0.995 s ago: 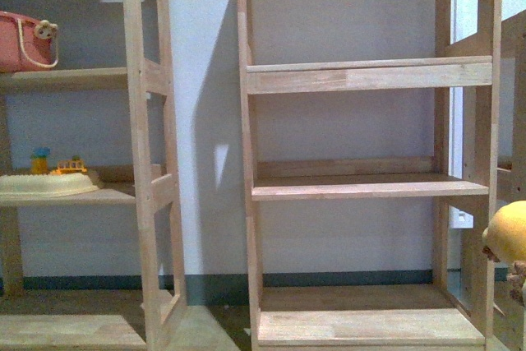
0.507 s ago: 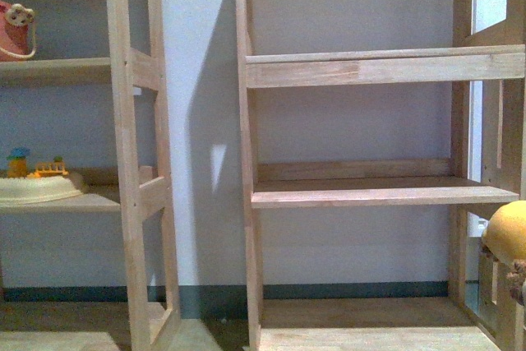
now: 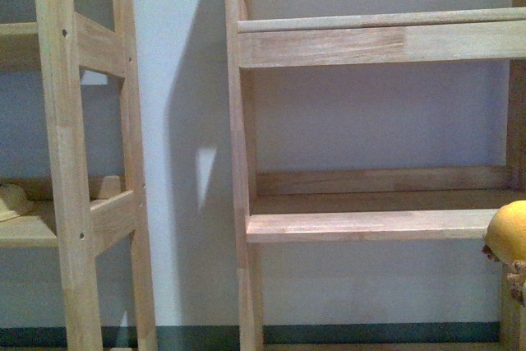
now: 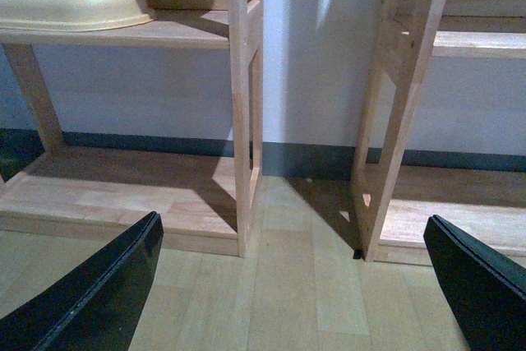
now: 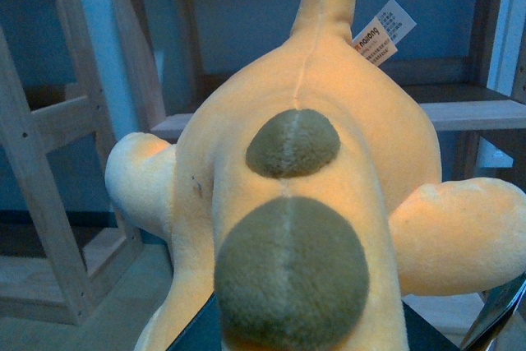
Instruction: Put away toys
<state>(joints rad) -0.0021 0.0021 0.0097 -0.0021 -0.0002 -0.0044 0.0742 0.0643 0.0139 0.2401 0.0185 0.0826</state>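
The orange-yellow plush toy (image 5: 304, 203) fills the right wrist view, with two brown nubs, stubby limbs and a white tag (image 5: 380, 34). My right gripper (image 5: 300, 334) is shut on the plush toy, its dark fingers mostly hidden under the plush. In the front view only an orange bulge of the plush toy (image 3: 508, 232) shows at the right edge, beside the wooden shelf board (image 3: 362, 223). My left gripper (image 4: 300, 285) is open, its two black fingers (image 4: 99, 293) spread wide over the wooden floor with nothing between them.
Two wooden shelf units stand against a pale wall: the left unit (image 3: 62, 162) and the right unit (image 3: 238, 162). A cream tray (image 4: 74, 7) with small colourful toys sits on the left unit's shelf. Floor boards (image 4: 288, 285) run between the units' posts.
The front view has closed in on the shelves and shifted right: the pink basket and the tray toys have slid out at the left. The plush stays at the right edge.
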